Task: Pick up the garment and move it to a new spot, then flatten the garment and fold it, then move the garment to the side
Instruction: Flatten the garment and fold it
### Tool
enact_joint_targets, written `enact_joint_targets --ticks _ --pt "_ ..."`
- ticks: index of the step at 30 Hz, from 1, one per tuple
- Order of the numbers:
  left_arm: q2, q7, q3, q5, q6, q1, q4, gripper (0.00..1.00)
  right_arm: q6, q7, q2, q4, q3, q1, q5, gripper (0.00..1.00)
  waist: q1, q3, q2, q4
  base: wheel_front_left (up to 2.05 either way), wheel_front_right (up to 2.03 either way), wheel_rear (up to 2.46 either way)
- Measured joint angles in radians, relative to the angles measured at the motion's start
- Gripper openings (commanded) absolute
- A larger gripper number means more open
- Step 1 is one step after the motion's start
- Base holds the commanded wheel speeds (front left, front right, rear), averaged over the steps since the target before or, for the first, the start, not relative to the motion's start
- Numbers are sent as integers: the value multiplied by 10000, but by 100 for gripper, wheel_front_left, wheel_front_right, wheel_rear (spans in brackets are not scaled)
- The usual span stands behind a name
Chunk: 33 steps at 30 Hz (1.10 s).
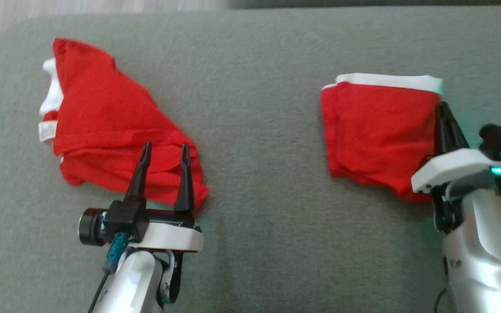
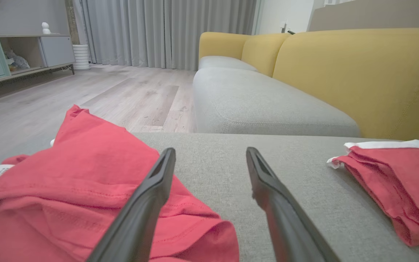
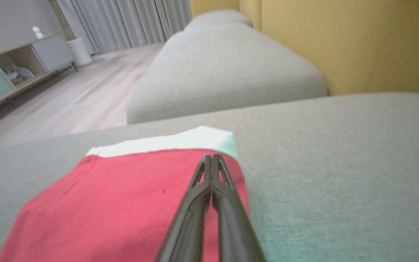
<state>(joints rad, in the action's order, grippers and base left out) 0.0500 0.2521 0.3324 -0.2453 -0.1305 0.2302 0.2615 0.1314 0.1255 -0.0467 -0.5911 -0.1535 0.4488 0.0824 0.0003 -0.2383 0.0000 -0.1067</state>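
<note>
Jaws of the right gripper [image 1: 443, 107] are clenched, the two dark fingers pressed flat together at the right edge of the folded red cloth garment with a white band [image 1: 376, 130]. The right wrist view places the tips just below that band's corner. No cloth shows between them, so I cannot confirm that a layer is pinched.

Jaws of the left gripper [image 1: 166, 148] are released and stand wide apart, holding nothing. They hover over the lower hem of the crumpled red cloth garment with white trim [image 1: 102, 117].

Both garments lie on the grey woven sofa cushion [image 1: 259, 152], well apart. The crumpled one is at the robot's left, the folded one at its right.

Assessment: the folded garment is a neat rectangle with stacked edges, consistent with folding complete. A closed, empty gripper at its outer edge suits pressing and tidying it, which I judge to be the step in hand. The left gripper's spread stance over loose fabric suggests readiness for a pick-up, not a grip.

Risk noted: pulling by one edge may unstack the layers. A hold should be verified before any move.
</note>
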Motion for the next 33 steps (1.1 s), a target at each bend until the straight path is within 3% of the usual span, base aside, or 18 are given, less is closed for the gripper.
enact_joint_targets --ticks 6,11,15,22,25,29,33 --pt "-12 0 219 -96 -17 258 6 100 0 -75 -79 -2173 -341 1130 -410 0 -1 -469 0 -478 0 0 0" --pt "-15 0 240 -272 -79 404 -88 100 0 721 -161 -2966 245 1955 -238 0 -2 -499 0 -620 0 0 0" --pt "-17 0 213 -274 -192 408 -117 100 0 1043 -165 -3258 1329 2228 372 0 -3 -368 0 -604 0 0 0" --pt "-19 2 242 -274 -196 393 -146 100 0 1009 -171 -4023 4197 2199 1561 0 -4 -203 0 -594 0 0 0" --pt "-19 2 244 -274 -207 391 -130 100 0 926 -167 -4255 4880 2199 1883 0 -4 -107 0 -538 0 0 0" --pt "-19 0 219 -274 -207 337 -100 100 0 1057 -157 -4399 4968 2185 2092 0 -3 87 0 -380 0 0 0" --pt "-21 2 107 -274 -251 178 -105 100 0 1223 -188 -3829 4105 2054 2025 0 -4 373 0 -117 0 0 0"
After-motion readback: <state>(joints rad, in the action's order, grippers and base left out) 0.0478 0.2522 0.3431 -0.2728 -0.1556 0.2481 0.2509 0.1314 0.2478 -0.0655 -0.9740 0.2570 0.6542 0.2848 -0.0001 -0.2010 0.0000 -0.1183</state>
